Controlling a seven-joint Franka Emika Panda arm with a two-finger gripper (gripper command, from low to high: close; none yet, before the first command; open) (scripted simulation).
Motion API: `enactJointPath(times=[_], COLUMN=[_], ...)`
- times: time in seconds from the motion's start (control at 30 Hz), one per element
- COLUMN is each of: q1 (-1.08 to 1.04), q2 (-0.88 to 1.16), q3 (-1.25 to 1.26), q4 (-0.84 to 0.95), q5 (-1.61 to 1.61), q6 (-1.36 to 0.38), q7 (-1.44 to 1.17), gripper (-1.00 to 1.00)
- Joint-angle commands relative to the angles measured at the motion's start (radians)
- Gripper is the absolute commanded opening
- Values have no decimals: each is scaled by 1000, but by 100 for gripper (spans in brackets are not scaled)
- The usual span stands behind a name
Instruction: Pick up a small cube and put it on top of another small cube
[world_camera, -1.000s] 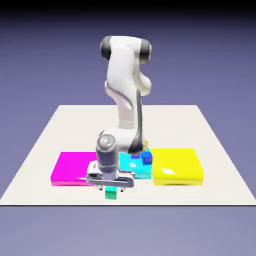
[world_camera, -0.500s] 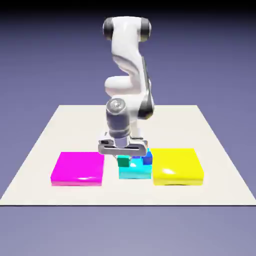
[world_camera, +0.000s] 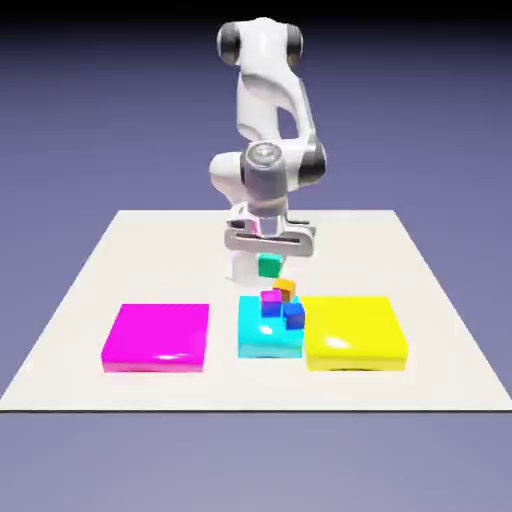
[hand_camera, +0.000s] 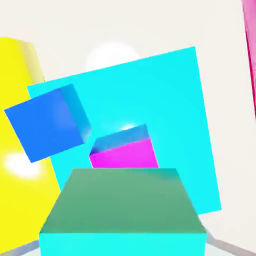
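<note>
The claw holds the teal-green cube above the cyan slab

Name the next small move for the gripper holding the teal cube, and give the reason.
Probably ease the gripper toward the camera side and down a little. The teal-green cube it holds hangs above and just behind the small cubes on the cyan slab; in the hand view the magenta cube lies just ahead of it, not yet beneath it.

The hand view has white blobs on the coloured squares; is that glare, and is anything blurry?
Hand view: soft white glare on the cyan slab, the yellow slab and the table; edges sharp. Exterior view: glossy highlights on the magenta slab and yellow slab; slightly soft overall.
</note>
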Motion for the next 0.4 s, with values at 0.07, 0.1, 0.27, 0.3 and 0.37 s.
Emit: enactJointPath(times=[0.07, 0.1, 0.27, 0.3, 0.37], q1=[6, 7, 1, -1, -4], q2=[81, 96, 15, -12, -54], q3=[7, 8, 1, -1, -5], q4=[-49, -59, -9, 7, 33], q5=[8, 10, -2, -5, -11], q6=[130, 154, 24, -20, -87], q7=[-3, -3, 1, 3, 5], gripper=[-100, -100, 100, 100, 100])
